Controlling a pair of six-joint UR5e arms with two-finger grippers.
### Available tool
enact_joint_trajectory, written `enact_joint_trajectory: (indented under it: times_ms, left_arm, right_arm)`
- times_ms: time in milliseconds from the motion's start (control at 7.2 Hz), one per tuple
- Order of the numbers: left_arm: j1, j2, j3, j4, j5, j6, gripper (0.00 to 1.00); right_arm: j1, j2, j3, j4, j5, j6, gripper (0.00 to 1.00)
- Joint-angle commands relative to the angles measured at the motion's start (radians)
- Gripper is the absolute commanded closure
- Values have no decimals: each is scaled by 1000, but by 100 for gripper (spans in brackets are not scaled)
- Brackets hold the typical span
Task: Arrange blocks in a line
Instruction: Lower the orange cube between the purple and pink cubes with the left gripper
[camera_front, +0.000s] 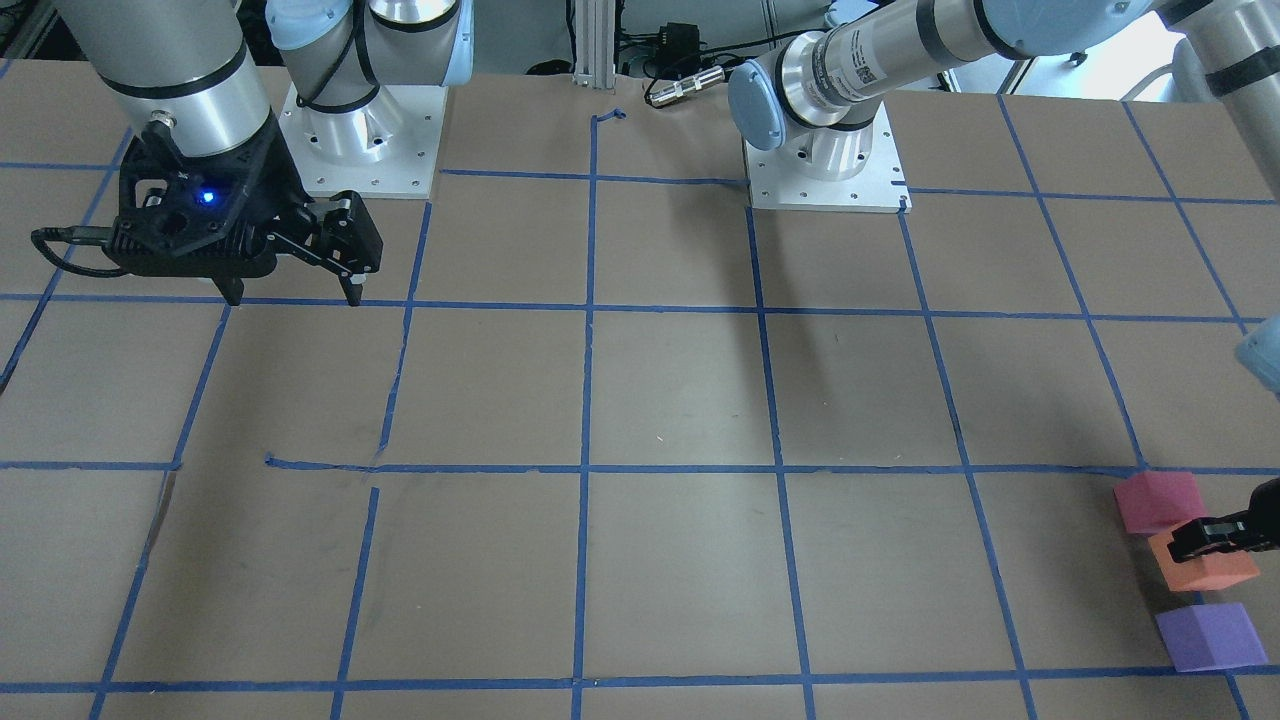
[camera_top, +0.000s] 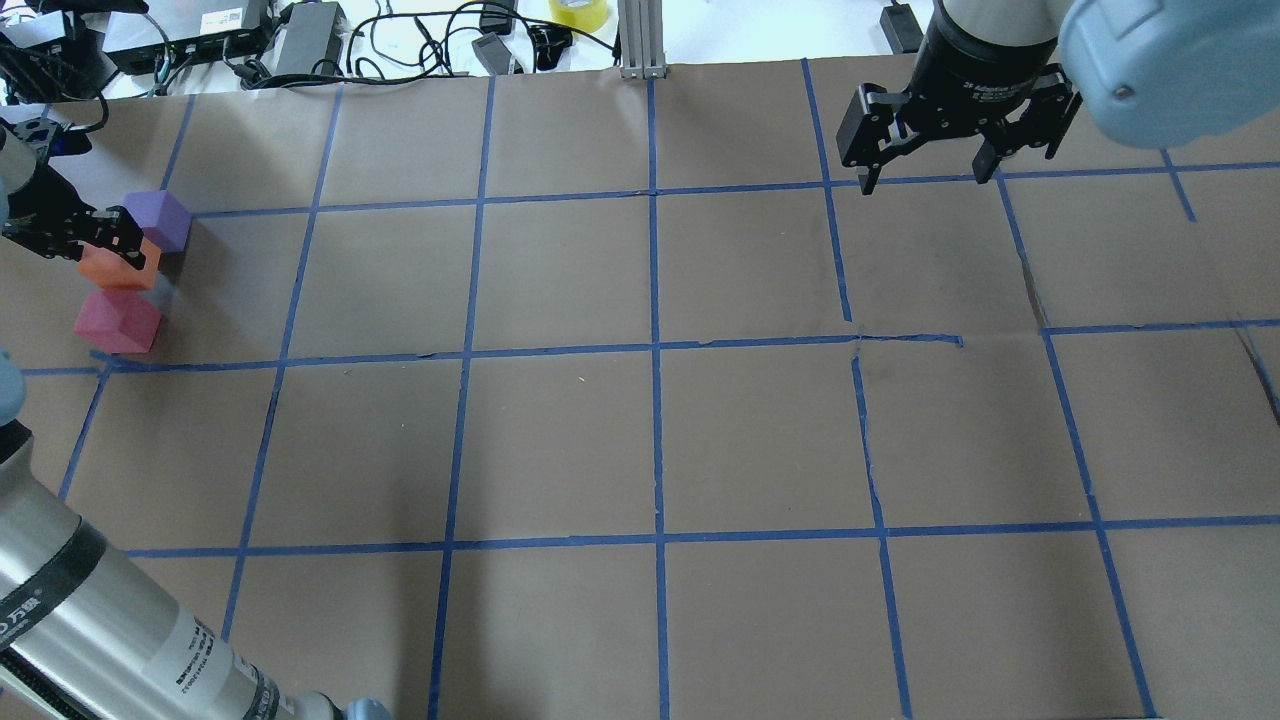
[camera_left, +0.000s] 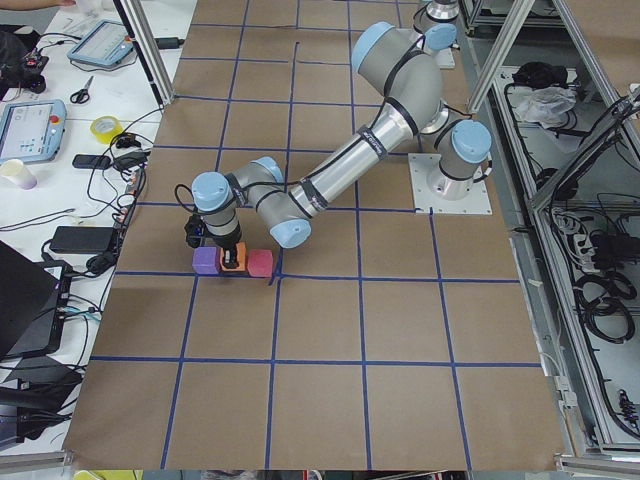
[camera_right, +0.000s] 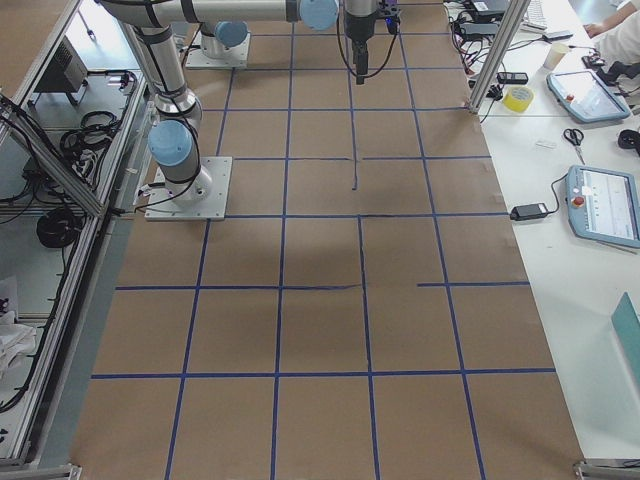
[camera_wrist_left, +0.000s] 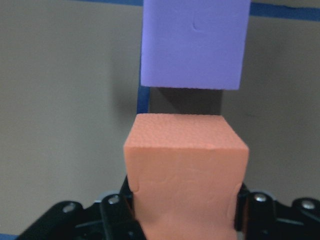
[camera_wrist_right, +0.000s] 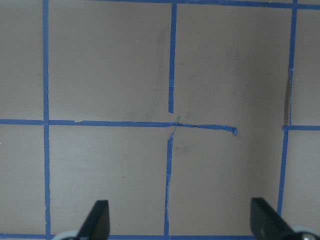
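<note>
Three foam cubes are in a short row at the table's far left edge: purple block (camera_top: 160, 218), orange block (camera_top: 118, 272) and pinkish-red block (camera_top: 117, 322). In the front-facing view they are purple (camera_front: 1210, 637), orange (camera_front: 1205, 572) and pinkish-red (camera_front: 1158, 500). My left gripper (camera_top: 118, 243) is shut on the orange block (camera_wrist_left: 185, 165), in the middle of the row, held above the table. A small gap separates it from the purple block (camera_wrist_left: 195, 42). My right gripper (camera_top: 925, 180) is open and empty, hovering far off on the other side of the table.
Brown paper marked with a blue tape grid (camera_top: 655, 345) covers the table. The arm bases (camera_front: 825, 165) stand at the robot's edge. Cables and electronics (camera_top: 300, 30) lie beyond the far edge. The blocks are close to the table's left end.
</note>
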Motion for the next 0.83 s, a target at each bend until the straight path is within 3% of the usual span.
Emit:
enact_joint_trajectory:
  times_ms: [0, 694]
  left_arm:
    - [0, -5, -1, 8, -1, 19, 100]
    - [0, -30, -9, 26, 0, 37, 100]
  right_arm:
    - [0, 0, 0, 0, 0, 1, 0]
    - [0, 0, 0, 0, 0, 1, 0]
